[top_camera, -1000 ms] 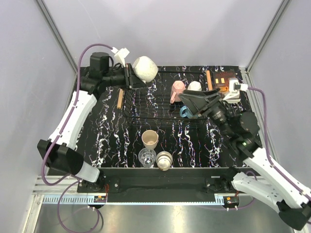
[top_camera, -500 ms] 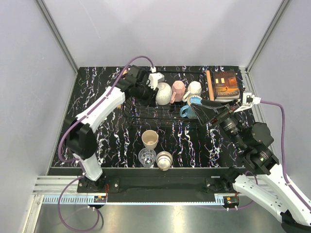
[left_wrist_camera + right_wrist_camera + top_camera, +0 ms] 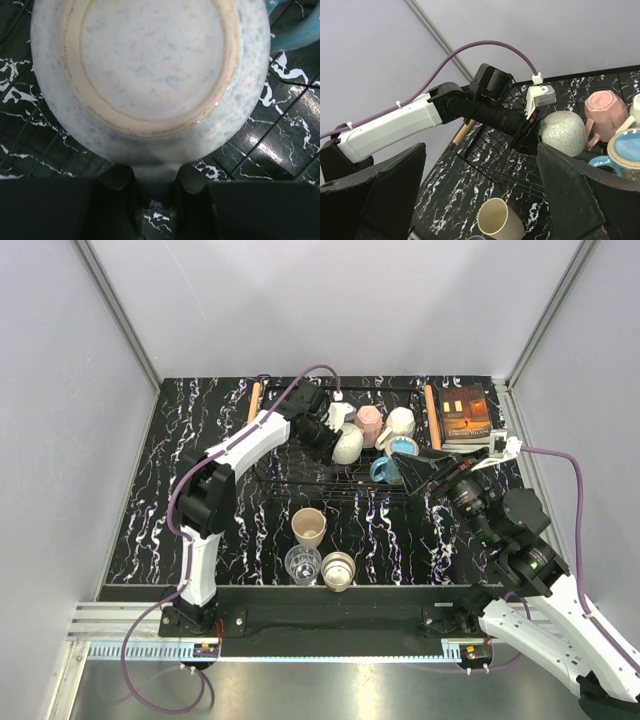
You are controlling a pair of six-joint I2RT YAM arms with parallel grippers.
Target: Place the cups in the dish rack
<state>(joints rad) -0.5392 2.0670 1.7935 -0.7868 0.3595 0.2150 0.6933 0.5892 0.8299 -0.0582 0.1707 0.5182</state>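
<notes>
Left arm is stretched out over the black wire dish rack, and the left gripper has a round cream speckled mug in its jaws. They are pressed tight on a narrow part of the mug's side. From the left wrist view the mug's pale unglazed base fills the frame, with the rack wires and the black white-veined bench below it. The mug sits low in the rack's middle, just beside the pink mug, which stands upside down, base up. Whether the speckled mug rests on the wires, I cannot tell.

Also in the rack are a white mug next to the pink one and a blue mug with a pale blue base, upside down. The rack's light wooden rod handles show at both ends.

The right gripper hovers near the rack's right end with its jaws spread wide and nothing between them.

Out on the bench, in front of the rack, stands a plain cream cup. Nearer the arm bases are a clear glass tumbler and a silver metal cup, side by side and close together. An orange-brown book lies at the far right, beside the rack.
</notes>
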